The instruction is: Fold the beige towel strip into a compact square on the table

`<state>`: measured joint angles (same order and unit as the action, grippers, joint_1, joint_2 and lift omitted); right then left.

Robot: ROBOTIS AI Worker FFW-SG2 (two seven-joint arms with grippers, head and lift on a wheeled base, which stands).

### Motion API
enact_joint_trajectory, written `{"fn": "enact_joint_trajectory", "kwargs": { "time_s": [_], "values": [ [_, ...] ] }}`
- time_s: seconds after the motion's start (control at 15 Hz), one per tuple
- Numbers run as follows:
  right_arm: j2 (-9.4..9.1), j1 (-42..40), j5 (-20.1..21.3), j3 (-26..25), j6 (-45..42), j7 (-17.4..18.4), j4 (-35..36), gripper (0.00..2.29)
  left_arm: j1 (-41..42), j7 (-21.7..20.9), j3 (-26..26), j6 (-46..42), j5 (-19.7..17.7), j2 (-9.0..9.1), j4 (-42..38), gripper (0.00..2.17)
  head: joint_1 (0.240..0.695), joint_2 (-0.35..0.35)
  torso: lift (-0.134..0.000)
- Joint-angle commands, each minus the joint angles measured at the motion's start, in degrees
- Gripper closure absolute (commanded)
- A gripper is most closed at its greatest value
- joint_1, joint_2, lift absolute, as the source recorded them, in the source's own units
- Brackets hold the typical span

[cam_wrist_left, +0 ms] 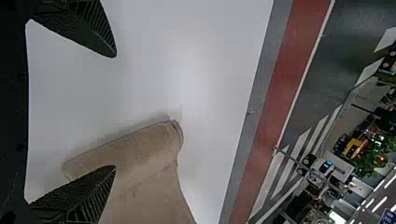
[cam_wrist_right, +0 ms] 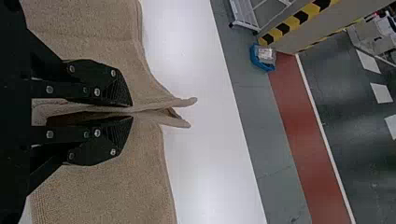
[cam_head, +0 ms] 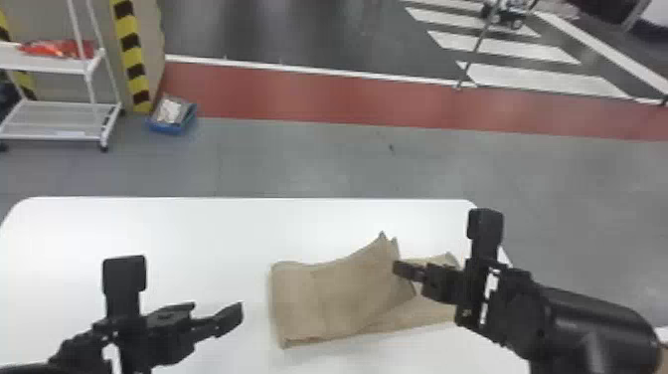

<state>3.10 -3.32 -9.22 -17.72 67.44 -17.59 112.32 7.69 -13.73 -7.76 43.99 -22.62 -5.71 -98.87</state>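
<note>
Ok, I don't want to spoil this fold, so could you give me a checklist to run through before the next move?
1. Cloth held by the right pincer: ok, it is shut on the towel.
2. Pinched edges flush: not ok, they splay apart beyond the fingertips.
3. Fingers of the left pincer open: ok.
4. Gap between left pincer and towel: ok, the head view shows one.
5. Towel a compact square: not ok, a lower layer runs out past the raised fold.
6. Towel's right end flat: cannot tell, the right pincer covers part of it.
</note>
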Motion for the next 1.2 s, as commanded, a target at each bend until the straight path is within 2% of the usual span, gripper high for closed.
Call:
{"fn": "enact_joint_trajectory", "kwargs": {
  "time_s": [0.0,0.27,0.53,0.67,0.8,1.13],
  "values": [
    [0.24,0.5,-0.36,-0.65,1.07,0.02,1.85,0.97,0.75,-0.25,-0.32,0.09,-0.05,0.0,-0.18,0.02,0.695,-0.26,0.0],
    [0.86,0.15,-0.45,-4.08,2.66,-0.86,3.7,0.97,1.19,-0.07,0.29,0.09,0.12,-0.35,-0.18,0.02,0.695,-0.28,0.0],
    [1.03,-0.55,-3.35,-12.96,4.77,-3.59,6.6,0.97,0.93,0.28,0.2,0.09,0.12,-0.79,-0.18,0.02,0.695,-0.317,0.0],
    [2.18,-0.2,-3.35,-15.6,4.77,-5.26,6.51,0.97,0.84,0.28,-0.24,-0.08,0.12,-0.79,-0.09,0.02,0.695,-0.349,0.0],
    [4.29,0.68,-2.64,-16.47,3.71,-6.58,4.22,0.97,0.84,0.28,-0.32,-0.08,0.12,-0.7,-0.09,0.02,0.695,-0.35,0.0],
    [6.22,1.38,0.7,-16.12,-7.36,-10.0,-5.62,0.97,1.54,0.37,-0.06,-0.08,0.3,-0.79,-0.09,0.02,0.695,-0.35,0.0]
  ]
}}
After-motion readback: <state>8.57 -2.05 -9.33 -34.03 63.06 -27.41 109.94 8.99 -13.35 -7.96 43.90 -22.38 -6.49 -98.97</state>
